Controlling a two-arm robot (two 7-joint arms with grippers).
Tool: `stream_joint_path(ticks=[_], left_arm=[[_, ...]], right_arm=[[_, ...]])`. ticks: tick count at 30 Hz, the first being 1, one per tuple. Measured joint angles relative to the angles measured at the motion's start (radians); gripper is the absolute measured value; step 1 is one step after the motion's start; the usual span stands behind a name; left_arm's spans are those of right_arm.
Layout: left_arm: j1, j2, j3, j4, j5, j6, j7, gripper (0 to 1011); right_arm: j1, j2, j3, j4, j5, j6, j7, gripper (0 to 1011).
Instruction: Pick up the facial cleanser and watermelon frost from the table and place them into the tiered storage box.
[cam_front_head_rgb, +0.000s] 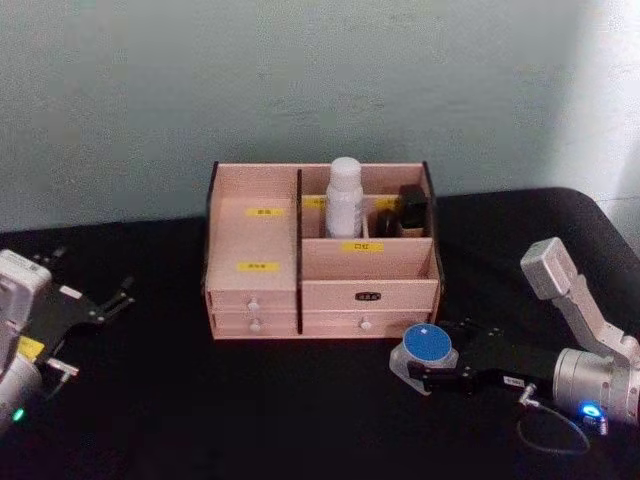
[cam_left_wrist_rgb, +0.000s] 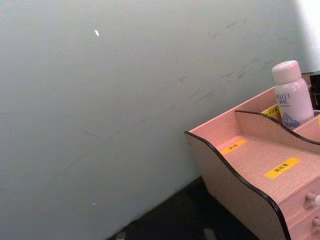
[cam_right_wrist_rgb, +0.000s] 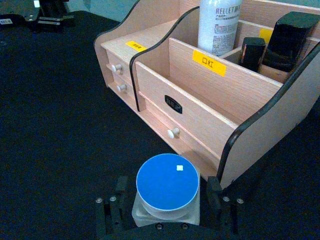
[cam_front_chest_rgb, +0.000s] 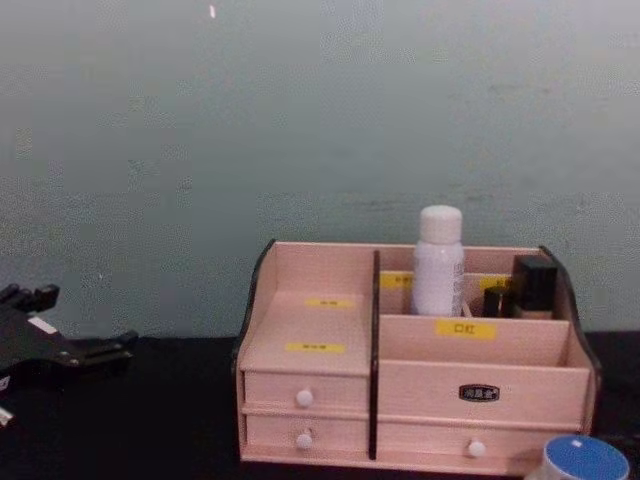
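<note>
Here, right claw (cam_right_wrist_rgb: 169, 186) around watermelon frost (cam_right_wrist_rgb: 167, 179)

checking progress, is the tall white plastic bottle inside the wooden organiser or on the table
In: the tall white plastic bottle stands upright in a back compartment of the pinkish wooden organiser.
</note>
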Motion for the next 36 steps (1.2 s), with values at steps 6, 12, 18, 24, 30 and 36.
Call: stream_joint_path(ticks=[6,12,18,24,30,36], left_arm=[[0.0,0.0,0.0,0.0,0.0,0.0,0.0,1001],[0.0,0.0,0.0,0.0,0.0,0.0,0.0,1001],[0.0,0.0,0.0,0.0,0.0,0.0,0.0,1001],[0.0,0.0,0.0,0.0,0.0,0.0,0.0,1001],[0.0,0.0,0.0,0.0,0.0,0.0,0.0,1001],[0.0,0.0,0.0,0.0,0.0,0.0,0.0,1001]], right_arm=[[0.0,0.0,0.0,-0.001,0.0,-0.001,0.0,1000],[0.0,0.001,0.0,-0.001,0.0,-0.001,0.0,1000],[-0.001,0.001,0.0,-0.001,0.0,-0.001,0.0,1000],[-0.001,0.001,0.0,-0.001,0.0,-0.001,0.0,1000],[-0.001,0.001,0.0,-0.001,0.0,-0.001,0.0,888],[-0.001,0.001,0.0,-0.001,0.0,-0.001,0.0,731]])
